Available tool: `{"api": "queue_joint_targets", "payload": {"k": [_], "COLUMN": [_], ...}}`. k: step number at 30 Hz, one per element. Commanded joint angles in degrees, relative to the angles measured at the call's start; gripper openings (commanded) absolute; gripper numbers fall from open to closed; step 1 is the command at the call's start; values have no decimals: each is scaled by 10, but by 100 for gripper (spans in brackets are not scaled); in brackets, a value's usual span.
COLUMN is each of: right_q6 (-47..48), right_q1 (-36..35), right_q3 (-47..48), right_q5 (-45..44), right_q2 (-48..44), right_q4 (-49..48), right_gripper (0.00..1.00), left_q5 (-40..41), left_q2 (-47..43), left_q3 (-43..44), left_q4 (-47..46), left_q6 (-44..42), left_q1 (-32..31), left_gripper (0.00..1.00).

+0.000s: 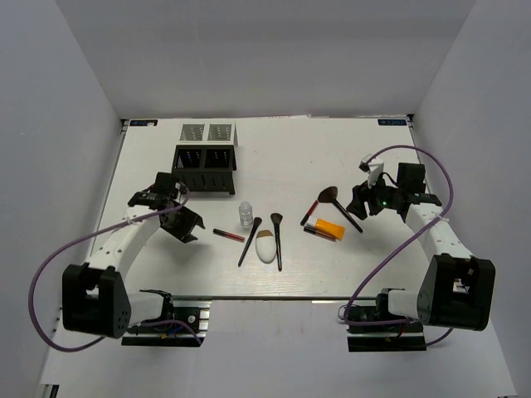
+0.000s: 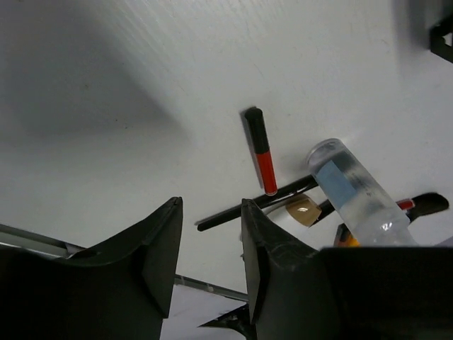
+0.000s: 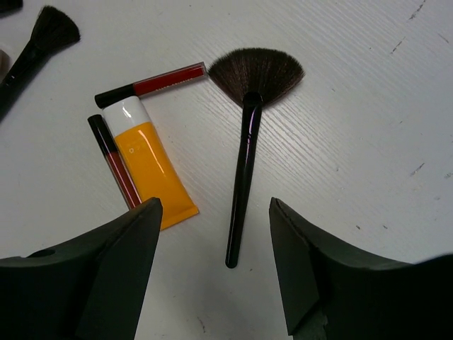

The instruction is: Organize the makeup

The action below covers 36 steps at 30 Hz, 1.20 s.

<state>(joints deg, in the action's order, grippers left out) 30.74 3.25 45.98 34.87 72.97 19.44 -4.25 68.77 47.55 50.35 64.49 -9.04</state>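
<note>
1. Evidently nothing's sorted: makeup [image 1: 265, 249] lies loose mid-frame on the worktop [image 1: 282, 157], box [image 1: 203, 170] upper left.
2. Right gripper [image 3: 216, 205], spread and empty, hovers over the fan brush [image 3: 244, 142], likely lining up.
3. Left gripper [image 2: 209, 205], spread and empty, faces the red stick [image 2: 262, 152].

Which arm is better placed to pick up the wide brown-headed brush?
The right arm. The right claw, open, hovers over the wide brown-headed brush, its handle between the fingers in the wrist view. The left claw is far off, near a red-black stick.
</note>
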Motion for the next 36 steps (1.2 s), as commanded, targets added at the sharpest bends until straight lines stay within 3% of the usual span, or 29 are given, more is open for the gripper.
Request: {"api": "queue_joint_targets", "payload": {"k": [1, 7, 10, 22, 36], "right_q6": [-21, -31, -32, -33, -34], "right_q1": [-1, 0, 1, 5, 19], "right_q3": [6, -9, -17, -28, -32], "right_q5": [6, 8, 7, 2, 10], "right_q2": [-5, -10, -11, -11, -8], "right_q4": [-32, -44, -50, -57, -61], "right_gripper": [68, 70, 70, 70, 71], "left_q5": [16, 17, 9, 34, 53], "left_q2": [50, 102, 133, 279, 334], "left_q3": [48, 70, 76, 160, 131], "left_q4": [48, 25, 10, -24, -23], "left_q6": [30, 60, 69, 98, 96], "left_q1": [-12, -48, -62, -99, -105], "left_gripper": [49, 74, 77, 74, 53]}}
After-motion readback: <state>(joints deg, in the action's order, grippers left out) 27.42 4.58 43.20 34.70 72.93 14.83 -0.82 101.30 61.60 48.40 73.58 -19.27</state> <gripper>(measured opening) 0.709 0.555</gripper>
